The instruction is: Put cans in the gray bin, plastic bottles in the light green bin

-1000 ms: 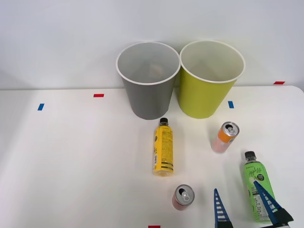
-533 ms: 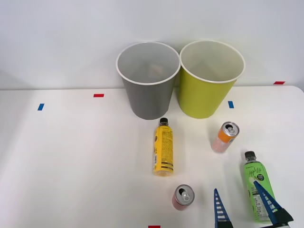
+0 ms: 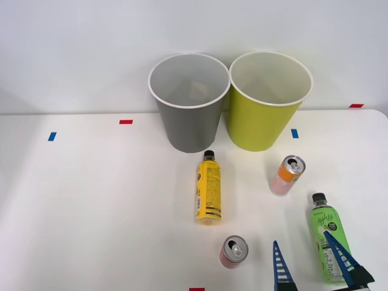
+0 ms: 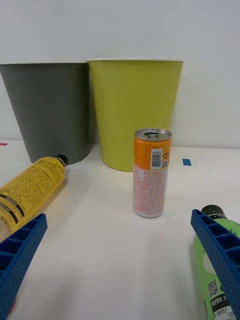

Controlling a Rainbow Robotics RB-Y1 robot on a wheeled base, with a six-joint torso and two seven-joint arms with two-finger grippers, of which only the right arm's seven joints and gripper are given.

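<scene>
The right gripper (image 3: pixel 309 262) hung low with its fingers spread wide and empty. The slim orange can (image 4: pixel 151 172) stood upright straight ahead of it, near the light green bin (image 3: pixel 270 100). It looked light, stiff and smooth, so a hold across its middle seemed best. The gray bin (image 3: pixel 189 100) showed some pale thing inside, which I could not identify
</scene>
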